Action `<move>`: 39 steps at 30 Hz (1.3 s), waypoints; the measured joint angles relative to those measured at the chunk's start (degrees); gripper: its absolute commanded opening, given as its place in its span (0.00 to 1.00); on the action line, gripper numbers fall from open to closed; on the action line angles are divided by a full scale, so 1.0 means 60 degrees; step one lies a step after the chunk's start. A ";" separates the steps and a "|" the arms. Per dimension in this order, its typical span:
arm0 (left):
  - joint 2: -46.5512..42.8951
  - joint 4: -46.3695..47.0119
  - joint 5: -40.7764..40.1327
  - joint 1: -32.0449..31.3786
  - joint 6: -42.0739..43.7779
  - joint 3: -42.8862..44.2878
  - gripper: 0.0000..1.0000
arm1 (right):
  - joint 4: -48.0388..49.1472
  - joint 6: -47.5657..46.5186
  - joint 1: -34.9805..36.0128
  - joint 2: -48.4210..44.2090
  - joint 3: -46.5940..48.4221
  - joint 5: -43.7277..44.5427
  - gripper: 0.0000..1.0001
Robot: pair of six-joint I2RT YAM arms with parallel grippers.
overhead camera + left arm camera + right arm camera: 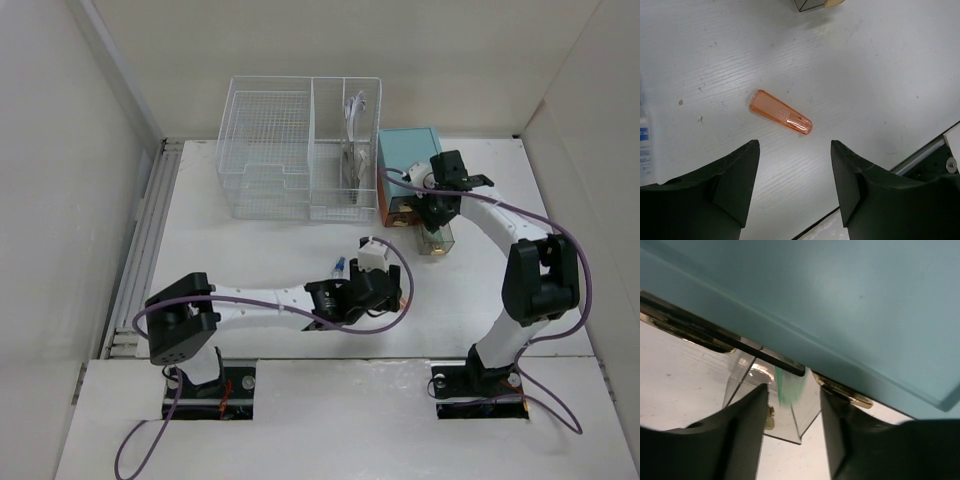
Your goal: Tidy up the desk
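Note:
The desk [250, 260] is a wide white tabletop. My left gripper [388, 288] hangs over its middle, open and empty [795, 145]. A small orange translucent cap [781, 112] lies flat on the desk [865, 60] just ahead of the fingers, touching neither. My right gripper [432, 215] is at the front of the teal box [408, 152], its jaws apart [792, 387] above a pulled-out clear drawer [805, 415]. A blurred green piece [787, 382] shows between the fingers, over the drawer, touching neither finger.
A white wire-mesh basket [300, 150] stands at the back, left of the teal box [840, 300]. The clear drawer [436, 243] juts forward from the box. A small white-and-blue item [340, 266] lies beside the left wrist and shows at the left wrist view's edge [643, 145].

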 measured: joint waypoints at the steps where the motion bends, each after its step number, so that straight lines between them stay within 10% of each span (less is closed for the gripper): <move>1: 0.0069 -0.0066 0.0004 0.0011 0.0000 0.0076 0.56 | -0.0066 -0.0025 -0.0011 -0.0007 0.0000 -0.0087 0.57; 15: 0.1982 -0.2415 0.0047 0.0324 -0.0718 0.2215 0.18 | -0.0157 0.0339 -0.1282 -0.2342 0.0018 -0.2222 0.52; 39: 0.5235 -0.7989 0.0131 0.0364 -0.6590 0.6717 0.46 | 0.0149 0.1144 -0.3861 -0.4612 -0.0685 -0.5493 0.52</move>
